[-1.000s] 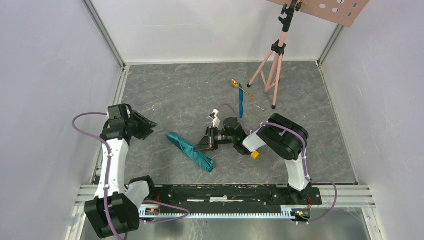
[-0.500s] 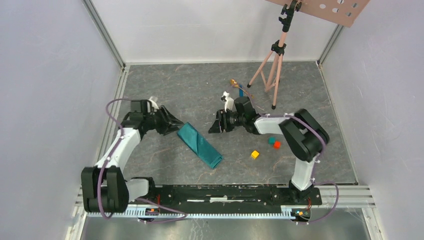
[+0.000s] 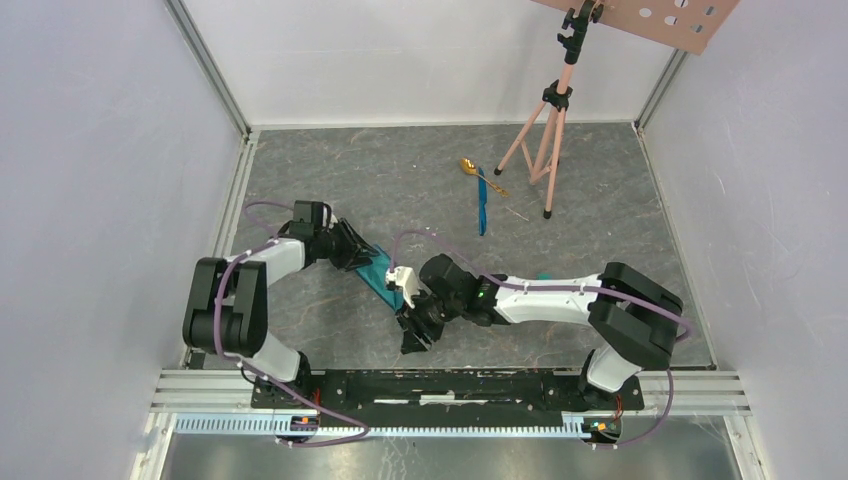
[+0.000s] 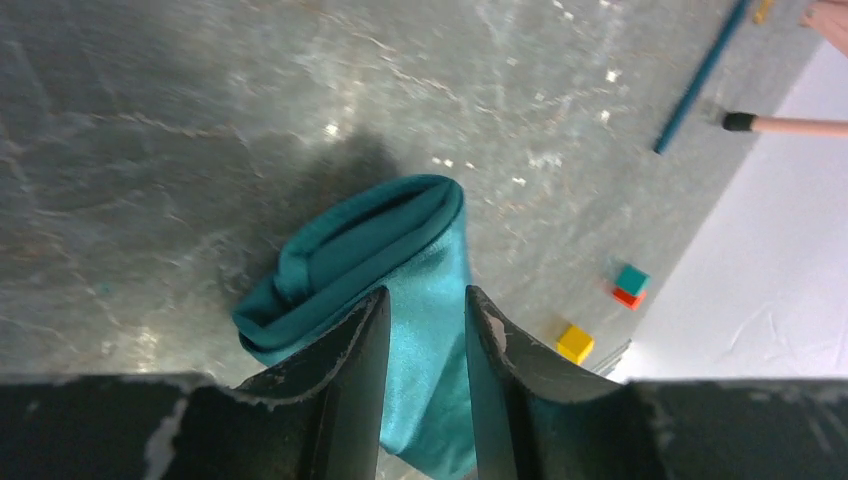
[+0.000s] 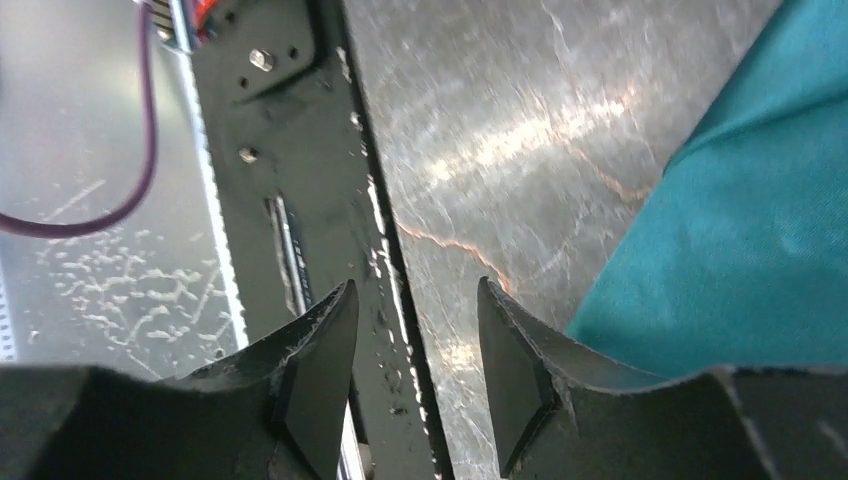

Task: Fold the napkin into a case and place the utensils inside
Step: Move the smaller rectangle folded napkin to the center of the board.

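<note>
Table [image 3: 330, 170] layout is the same as before in its far half; the change is mid-table. A second ago the left arm was pulled back at the left edge and the right gripper sat beside the napkin. Half a second ago the right one had swung up toward the utensils while the left reached the cloth's far end. Now each gripper is at one end of the napkin [image 4: 400, 225].

The left gripper [image 4: 425, 300] is over the far-left end. Its jaws are part-way apart, cloth shows in the gap, and no pinch is visible. The right gripper [image 5: 416, 285] is at the near-right end, down toward the front rail [image 5: 280, 130]. Its jaws are spread and empty, with bare table between them and teal cloth just beside one finger.

The napkin lies mid-table on the same diagonal, already a narrow rolled-edge bundle, but from overhead it is mostly hidden under the two wrists.

The gold spoon [image 3: 467, 166] and blue knife [image 3: 482, 205] have not moved. They lie at the far side near the tripod foot, well apart from the cloth.

The yellow cube [image 4: 574, 343], teal cube [image 4: 631, 279] and red cube [image 4: 627, 297] sit off to the side, out of play.

My read is that folding is mostly done and the two grippers are set to tidy or open the case. Loading the utensils has not started.
</note>
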### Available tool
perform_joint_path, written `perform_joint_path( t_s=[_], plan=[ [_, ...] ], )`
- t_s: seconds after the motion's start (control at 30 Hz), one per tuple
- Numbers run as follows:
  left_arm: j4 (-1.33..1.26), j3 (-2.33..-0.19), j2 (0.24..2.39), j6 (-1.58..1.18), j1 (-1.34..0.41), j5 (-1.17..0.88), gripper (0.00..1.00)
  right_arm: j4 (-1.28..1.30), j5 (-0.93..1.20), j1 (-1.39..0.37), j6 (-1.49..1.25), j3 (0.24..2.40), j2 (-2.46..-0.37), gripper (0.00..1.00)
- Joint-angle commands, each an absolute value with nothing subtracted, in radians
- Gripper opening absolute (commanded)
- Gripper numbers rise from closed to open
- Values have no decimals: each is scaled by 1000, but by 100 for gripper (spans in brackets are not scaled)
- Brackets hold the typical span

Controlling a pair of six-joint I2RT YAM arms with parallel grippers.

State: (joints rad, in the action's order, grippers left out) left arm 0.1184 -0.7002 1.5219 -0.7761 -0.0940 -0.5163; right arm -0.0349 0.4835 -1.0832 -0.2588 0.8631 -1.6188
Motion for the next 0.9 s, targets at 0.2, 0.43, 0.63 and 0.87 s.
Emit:
perform_joint_path(
  t_s=[0.2, 0.43, 0.63, 0.87],
  plan=[
    [142, -773, 1486, -711, -92, -373, 50, -72, 200, -1080, -300, 732, -1672, 54],
    [343, -824, 1213, -652, -91, -376, 61, -201, 67, -893, -364, 660, -1669, 55],
    [387, -742, 1086, -630, -91, -471, 67, -302, 187, -769, -269, 1039, -1953, 56],
    [477, -744, 1114, -534, -164, -333, 76, -80, 317, -719, -309, 1558, -2176, 59]
  ],
)
